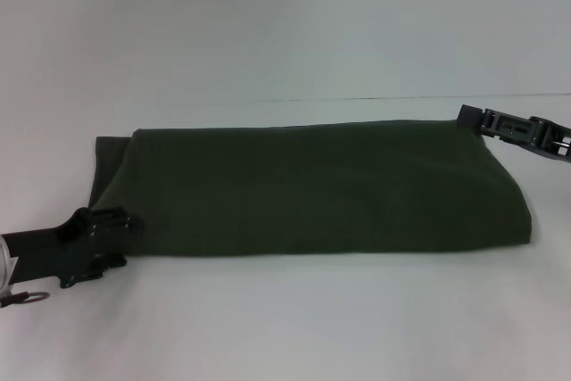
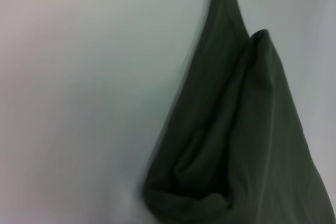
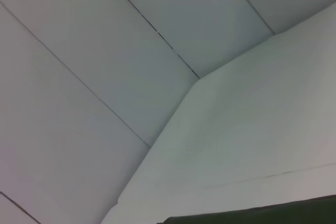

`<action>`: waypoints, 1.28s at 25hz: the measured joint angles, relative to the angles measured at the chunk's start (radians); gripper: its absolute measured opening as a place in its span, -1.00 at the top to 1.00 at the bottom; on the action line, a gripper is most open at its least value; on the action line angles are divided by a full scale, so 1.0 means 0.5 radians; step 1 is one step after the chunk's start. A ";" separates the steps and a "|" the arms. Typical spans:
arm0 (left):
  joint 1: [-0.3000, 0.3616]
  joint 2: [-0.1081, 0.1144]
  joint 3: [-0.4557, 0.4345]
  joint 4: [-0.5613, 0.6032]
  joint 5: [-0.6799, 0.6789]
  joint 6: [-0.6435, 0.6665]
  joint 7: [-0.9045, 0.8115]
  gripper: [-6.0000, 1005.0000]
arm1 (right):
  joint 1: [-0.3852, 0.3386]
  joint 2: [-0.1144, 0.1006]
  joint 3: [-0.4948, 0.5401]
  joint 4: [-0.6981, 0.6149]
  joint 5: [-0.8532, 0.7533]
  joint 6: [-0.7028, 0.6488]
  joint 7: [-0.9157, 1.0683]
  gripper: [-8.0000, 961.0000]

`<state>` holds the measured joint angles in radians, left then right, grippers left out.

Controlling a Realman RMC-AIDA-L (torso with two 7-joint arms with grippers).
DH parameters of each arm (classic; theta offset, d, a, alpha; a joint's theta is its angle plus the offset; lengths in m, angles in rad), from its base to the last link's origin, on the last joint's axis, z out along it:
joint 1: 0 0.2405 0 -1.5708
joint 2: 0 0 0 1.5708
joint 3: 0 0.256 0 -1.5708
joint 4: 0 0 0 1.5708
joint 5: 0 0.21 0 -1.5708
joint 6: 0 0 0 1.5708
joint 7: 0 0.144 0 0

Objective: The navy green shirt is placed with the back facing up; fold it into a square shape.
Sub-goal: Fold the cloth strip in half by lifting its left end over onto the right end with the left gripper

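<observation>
The navy green shirt (image 1: 312, 189) lies on the white table as a long folded band running left to right, plain side up, with no lettering showing. A lower layer sticks out at its far left end. My left gripper (image 1: 111, 220) sits at the band's near left corner, touching the cloth. The left wrist view shows that folded end of the shirt (image 2: 241, 145) with stacked layers and a rounded fold. My right gripper (image 1: 468, 117) is at the far right corner, just at the cloth's edge. In the right wrist view only a thin strip of shirt (image 3: 262, 213) shows.
The white table (image 1: 294, 318) spreads in front of and behind the shirt. A white panelled wall (image 3: 131, 51) rises behind the table's far edge (image 1: 401, 97).
</observation>
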<state>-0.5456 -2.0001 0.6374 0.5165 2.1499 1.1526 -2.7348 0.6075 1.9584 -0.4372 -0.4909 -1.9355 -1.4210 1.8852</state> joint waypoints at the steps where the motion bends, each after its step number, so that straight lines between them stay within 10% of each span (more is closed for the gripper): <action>1: -0.004 0.001 0.001 0.000 0.001 -0.002 0.000 -0.35 | 0.000 0.000 0.000 0.000 0.005 0.000 0.000 -0.72; 32: -0.015 0.082 -0.005 0.014 0.054 -0.093 -0.001 -0.35 | 0.003 -0.002 0.000 -0.003 0.045 0.001 0.006 -0.72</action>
<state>-0.5530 -1.9593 0.6350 0.5235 2.1767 1.1062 -2.7351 0.6090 1.9572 -0.4372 -0.4924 -1.9128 -1.4204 1.8883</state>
